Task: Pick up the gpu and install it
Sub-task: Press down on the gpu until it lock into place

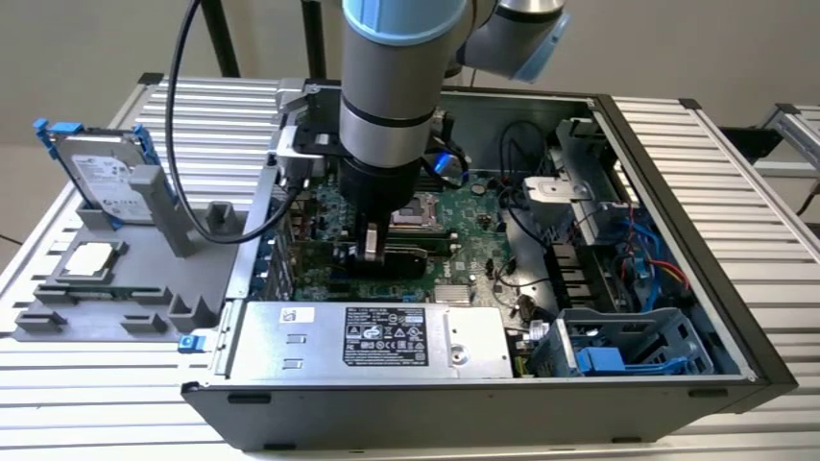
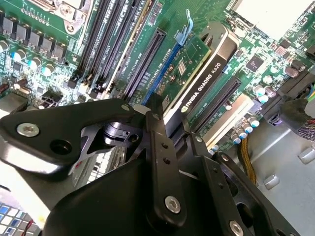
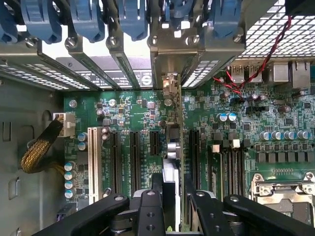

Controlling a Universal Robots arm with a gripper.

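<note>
The gpu [image 2: 204, 81] is held edge-on, clamped between the closed fingers of the gripper [image 1: 371, 252], directly below it over the motherboard [image 3: 123, 115]. Its long axis is seen aligned with the expansion slots [image 3: 134, 153], its bracket toward the case's rear wall.

Open computer case [image 1: 717, 317] on the bench [image 1: 756, 163], pincer [image 1: 372, 252] down among motherboard slots [image 3: 134, 157], card [image 2: 206, 81] standing upright between its fingers, power supply [image 1: 372, 338] close beside, drive cage [image 1: 628, 351] and cables [image 1: 640, 259] crowding the exterior view's right, bare board near the processor socket [image 1: 417, 213].
</note>
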